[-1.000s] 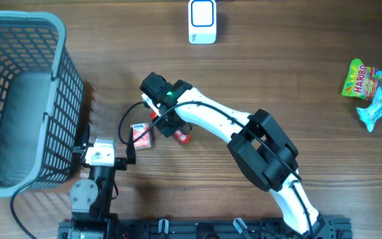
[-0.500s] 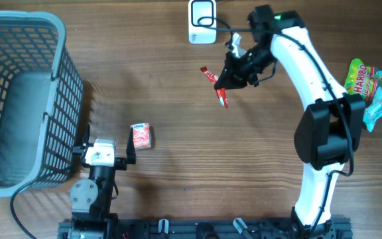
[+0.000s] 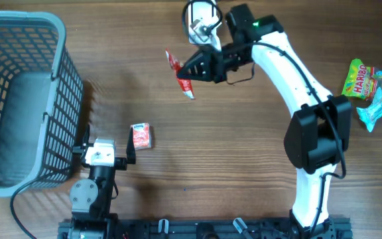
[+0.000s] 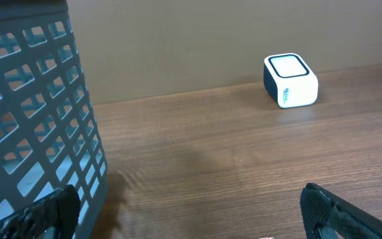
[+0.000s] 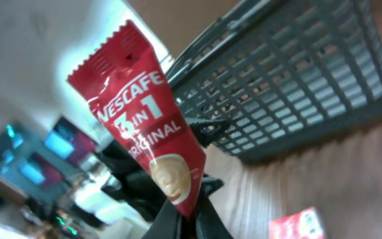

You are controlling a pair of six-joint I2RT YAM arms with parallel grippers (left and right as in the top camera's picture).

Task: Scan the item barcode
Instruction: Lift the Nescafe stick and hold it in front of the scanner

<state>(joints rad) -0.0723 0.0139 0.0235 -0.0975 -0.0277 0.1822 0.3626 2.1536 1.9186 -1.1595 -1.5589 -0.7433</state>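
A red Nescafé 3-in-1 sachet (image 3: 178, 74) hangs in the air just left of and below the white and blue scanner (image 3: 202, 20). My right gripper (image 3: 188, 71) is shut on the sachet's lower end. In the right wrist view the sachet (image 5: 141, 126) stands up from the right gripper (image 5: 188, 216), printed front toward the camera. No barcode shows. My left gripper (image 3: 107, 145) rests open beside the basket, with nothing between its fingers. The left wrist view shows the left gripper (image 4: 191, 219) spread wide, and the scanner (image 4: 290, 79) far ahead on the table.
A grey mesh basket (image 3: 68, 119) fills the left side. A small red packet (image 3: 141, 135) lies on the table next to the left gripper. A Haribo bag (image 3: 370, 78) and a blue packet (image 3: 378, 109) lie at the right edge.
My right gripper has lifted the sachet from beside the small red packet, carried it up toward the scanner, then shifted left. The left arm has not moved.
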